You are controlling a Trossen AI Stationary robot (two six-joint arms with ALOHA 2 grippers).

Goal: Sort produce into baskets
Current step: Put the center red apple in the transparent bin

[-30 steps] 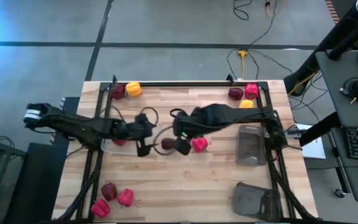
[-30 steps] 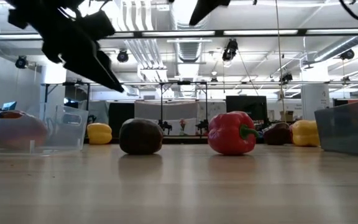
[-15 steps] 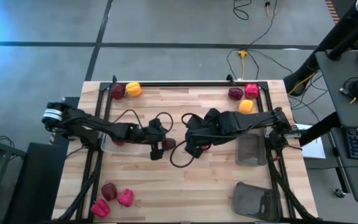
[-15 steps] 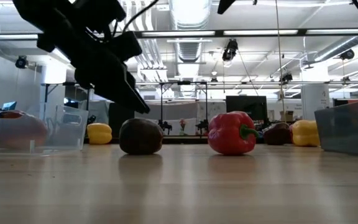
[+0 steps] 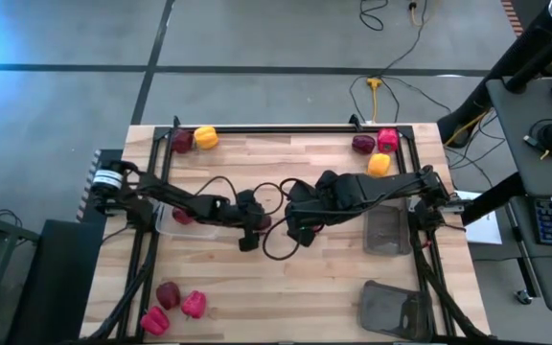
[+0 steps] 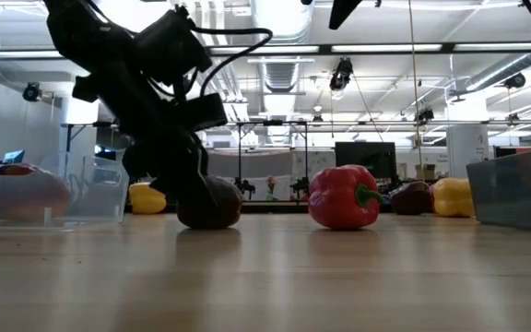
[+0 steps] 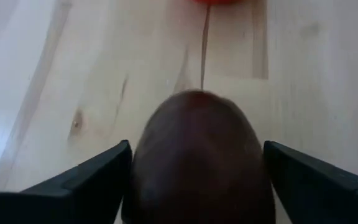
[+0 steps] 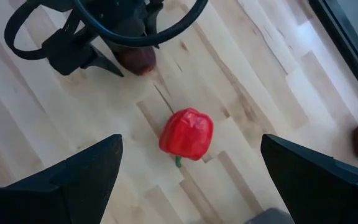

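My left gripper [image 5: 250,230] is down at the table's middle, open, with a dark maroon pepper [image 7: 197,174] between its two fingers. The pepper rests on the table [image 6: 212,203]. My right gripper [image 5: 303,228] is open and hangs above a bright red pepper [image 8: 187,134], which lies on the table [image 6: 343,197] beside the maroon one. A clear basket [image 5: 169,222] at the left holds a red pepper. A dark grey basket [image 5: 386,230] stands at the right, and another basket [image 5: 391,309] stands near the front right. My left gripper's fingers [image 7: 98,177] stand close against the maroon pepper's two sides [image 7: 143,168], coming down at a slant from the table's left. I cannot tell whether they touch it. The pepper sits on the table.
A maroon pepper and a yellow one [image 5: 205,137] lie at the far left corner. A maroon, a red and a yellow pepper [image 5: 379,163] lie at the far right. A maroon pepper and two red ones [image 5: 194,305] lie at the near left. A black frame borders the table.
My left gripper has gone toward the table's right and down, and its fingers now stand around the maroon pepper. My right gripper has gone a little toward the table's right, over the red pepper. Neither pepper has moved.
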